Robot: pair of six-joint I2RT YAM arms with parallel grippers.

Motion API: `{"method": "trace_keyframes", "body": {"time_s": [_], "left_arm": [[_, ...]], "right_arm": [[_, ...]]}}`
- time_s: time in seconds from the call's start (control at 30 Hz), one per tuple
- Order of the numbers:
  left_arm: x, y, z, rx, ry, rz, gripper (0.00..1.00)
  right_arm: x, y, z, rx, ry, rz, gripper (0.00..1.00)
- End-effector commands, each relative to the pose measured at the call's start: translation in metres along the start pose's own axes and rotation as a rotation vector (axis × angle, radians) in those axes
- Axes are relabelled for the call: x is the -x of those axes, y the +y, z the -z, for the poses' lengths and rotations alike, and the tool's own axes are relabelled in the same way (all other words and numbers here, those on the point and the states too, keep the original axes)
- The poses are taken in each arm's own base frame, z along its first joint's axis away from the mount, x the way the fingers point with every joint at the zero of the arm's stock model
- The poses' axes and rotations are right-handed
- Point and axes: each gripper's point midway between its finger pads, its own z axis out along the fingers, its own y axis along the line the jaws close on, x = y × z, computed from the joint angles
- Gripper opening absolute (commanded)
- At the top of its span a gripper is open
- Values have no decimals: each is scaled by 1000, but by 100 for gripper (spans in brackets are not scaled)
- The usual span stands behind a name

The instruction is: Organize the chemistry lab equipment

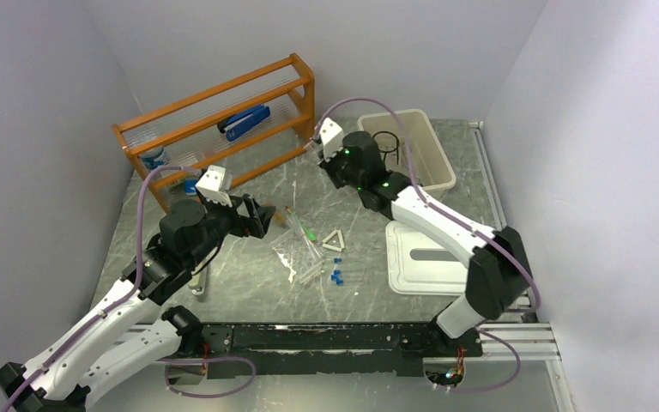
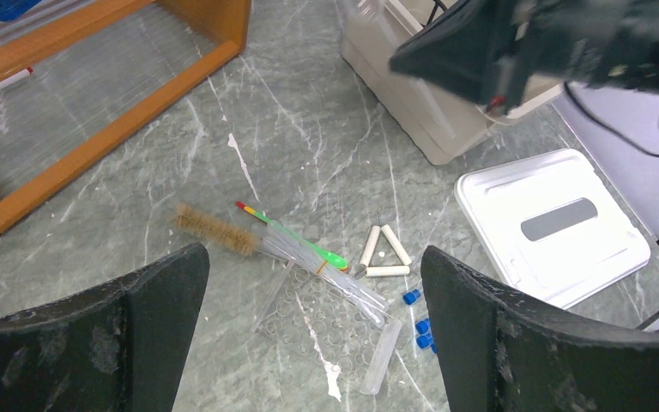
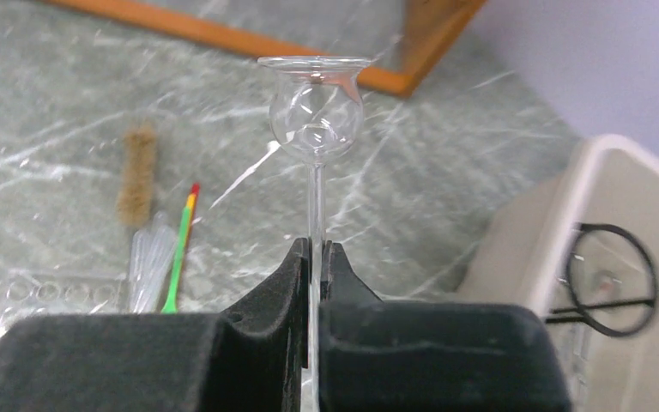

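My right gripper (image 3: 316, 257) is shut on the stem of a clear glass funnel with a round bulb (image 3: 317, 107), held in the air near the wooden shelf's right end (image 1: 322, 142). A black wire ring stand (image 1: 388, 144) sits in the beige bin and also shows in the right wrist view (image 3: 609, 279). My left gripper (image 2: 313, 257) is open and empty above the pile (image 1: 266, 216). Below it lie a flat clear tube rack (image 2: 326, 313), a white triangle (image 2: 384, 253), blue-capped tubes (image 2: 420, 326), clear tubes with a green rod (image 2: 300, 240) and a brown brush (image 2: 214, 227).
A wooden shelf (image 1: 214, 112) at the back left holds a blue stapler (image 1: 247, 122). The beige bin (image 1: 433, 167) stands at the back right, with a white lid (image 1: 425, 257) in front of it. A thin pale item (image 1: 197, 281) lies by the left arm.
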Motion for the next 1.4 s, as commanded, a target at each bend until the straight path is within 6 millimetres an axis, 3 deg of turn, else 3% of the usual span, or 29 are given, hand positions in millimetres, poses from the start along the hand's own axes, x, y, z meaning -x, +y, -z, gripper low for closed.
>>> {"method": "trace_keyframes", "body": {"time_s": [0.0,0.17,0.3,0.4,0.53,0.8,1.0,1.37], "left_arm": [[6,3,0,13,-26,-1,97],[7,1,-2,6,-22,2,97],[5,1,-2,10,-11,2,97],[7,0,0,3,-21,-1,97],[8,1,3,3,-33,5,97],[6,-2,1,-10,-20,2,97],[6,-6,1,-36,-21,0,97],[1,-4,-3,-23,-6,2,97]], "right_arm": [[31,-42,33,-184,-124,-47,0],[28,-105,70,-408,-163,-120,0],[0,-171,101,-616,-178,-231,0],[-22,-192,101,-656,-150,-252,0],[-58,-208,80,-651,-70,-265,0],[-119,-233,63,-676,17,-346,0],[-157,-232,46,-634,61,-390,0],[-206,-224,15,-527,121,-463,3]]}}
